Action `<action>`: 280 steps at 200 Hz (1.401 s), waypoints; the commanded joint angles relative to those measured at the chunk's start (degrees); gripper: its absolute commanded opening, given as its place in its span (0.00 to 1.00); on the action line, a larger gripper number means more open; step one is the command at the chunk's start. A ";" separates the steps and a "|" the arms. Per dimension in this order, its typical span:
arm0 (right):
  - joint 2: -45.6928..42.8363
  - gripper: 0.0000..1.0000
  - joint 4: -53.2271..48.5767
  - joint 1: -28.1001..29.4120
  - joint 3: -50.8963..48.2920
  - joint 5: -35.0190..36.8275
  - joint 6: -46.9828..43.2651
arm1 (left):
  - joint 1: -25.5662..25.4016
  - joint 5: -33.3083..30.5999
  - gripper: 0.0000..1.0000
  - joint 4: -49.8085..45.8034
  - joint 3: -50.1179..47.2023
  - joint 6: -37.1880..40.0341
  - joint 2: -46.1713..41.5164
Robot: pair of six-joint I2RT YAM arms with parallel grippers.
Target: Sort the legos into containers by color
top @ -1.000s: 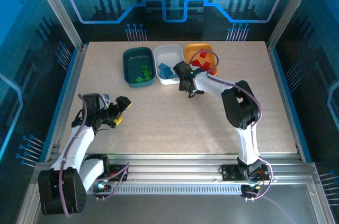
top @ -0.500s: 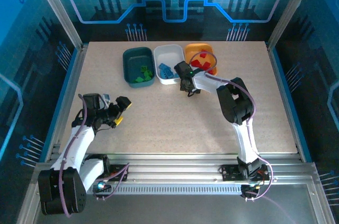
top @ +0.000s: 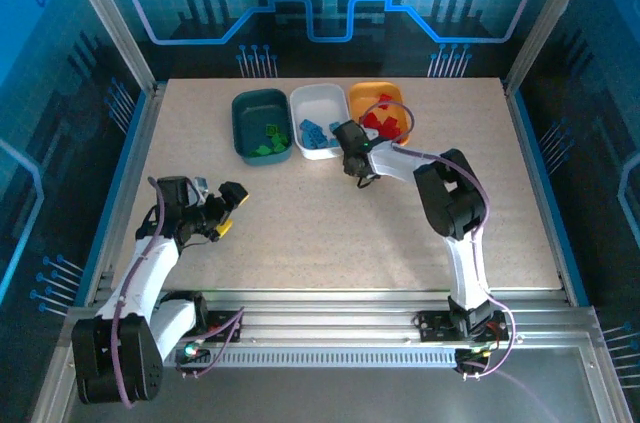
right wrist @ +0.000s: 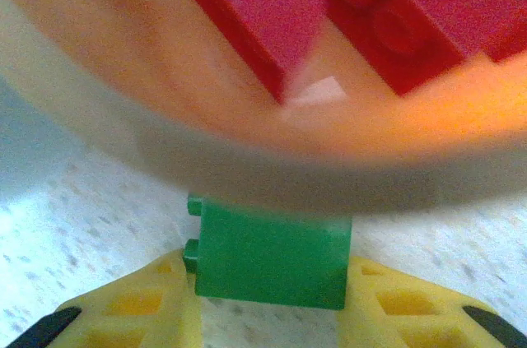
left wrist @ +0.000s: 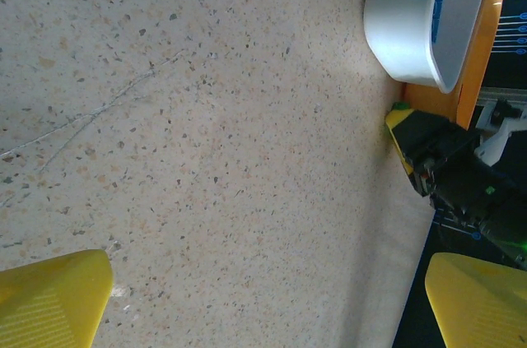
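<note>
Two yellow fingers on the right gripper point(right wrist: 268, 303) are pinched narrow around a green lego point(right wrist: 268, 259), low on the table and tucked right up against the rim of the orange tray point(right wrist: 247, 163) straight ahead. Red legos point(right wrist: 387, 19) sit just past that rim. Wrong home for green tbh: the teal tray point(top: 245, 113) with the other greens point(top: 266, 143) is two over to its left, past the white tray point(top: 320, 93) of blues point(top: 312, 135). Left gripper point(top: 228, 205) hangs wide open well off to that side, holding nothing. Looks nearly done to me; this stray seems like the last one.
</note>
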 commanded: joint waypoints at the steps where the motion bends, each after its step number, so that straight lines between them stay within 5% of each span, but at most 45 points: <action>1: -6.56 0.37 -2.32 2.05 -5.48 2.78 -1.25 | 0.44 0.28 0.99 0.21 -0.43 0.29 -0.24; 45: -9.59 0.37 -4.57 8.29 -0.79 -0.24 -4.62 | 0.53 -2.83 0.99 -0.51 -0.65 -0.81 -1.29; 105: 12.39 0.37 -12.54 11.44 35.79 -10.30 -13.90 | 0.60 -3.58 0.99 -1.24 -1.21 -1.63 -2.70; 162: 27.35 0.38 -16.02 10.92 59.88 -16.59 -20.07 | 0.60 -0.91 0.99 0.28 -1.80 -1.55 -2.97; 171: 29.41 0.43 -16.67 10.73 63.49 -17.45 -20.73 | 0.60 -0.60 0.99 0.32 -1.59 -1.39 -3.01; 181: 31.65 0.67 -17.97 10.64 67.44 -17.59 -20.81 | 0.60 -0.04 0.99 0.60 -1.42 -1.16 -3.14; 192: 32.14 0.76 -19.21 10.68 69.68 -17.43 -21.47 | 0.60 0.37 0.99 0.90 -1.34 -0.99 -3.23; 239: 15.21 0.86 -12.19 12.15 52.65 -11.57 -23.80 | 0.60 -0.52 0.99 -0.95 0.85 0.70 -5.39; 280: -18.92 0.90 8.41 14.58 11.11 -6.01 -26.44 | -0.43 -11.56 0.99 -8.19 8.44 4.10 -10.96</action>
